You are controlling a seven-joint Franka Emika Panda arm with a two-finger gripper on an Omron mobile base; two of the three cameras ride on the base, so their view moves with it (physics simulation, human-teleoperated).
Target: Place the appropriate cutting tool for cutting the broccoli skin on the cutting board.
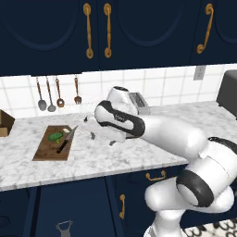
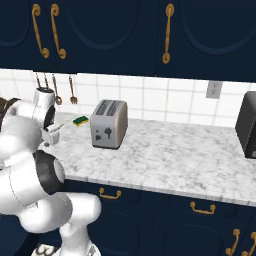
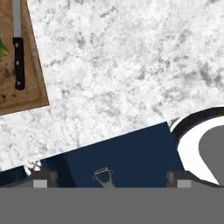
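The dark brown cutting board (image 1: 46,150) lies on the marble counter at the left. On it rests the black-handled knife (image 1: 65,141), blade pointing toward the wall, with the small green broccoli (image 1: 56,137) just left of it. My gripper (image 1: 102,139) hovers over the counter to the right of the board, open and empty, clear of the knife. In the hand view the board (image 3: 35,83) sits at the upper left with the knife (image 3: 19,61) lying on it and a sliver of broccoli (image 3: 2,48) at the edge. My fingertips (image 3: 40,182) stand wide apart.
A grey toaster (image 2: 109,124) and a green-and-yellow sponge (image 2: 80,120) stand behind the arm. Utensils (image 1: 58,95) hang on the tiled wall. A wooden box (image 1: 4,122) is at far left, a black appliance (image 2: 247,125) at far right. A grey peeler (image 1: 65,228) lies in the open drawer below the counter.
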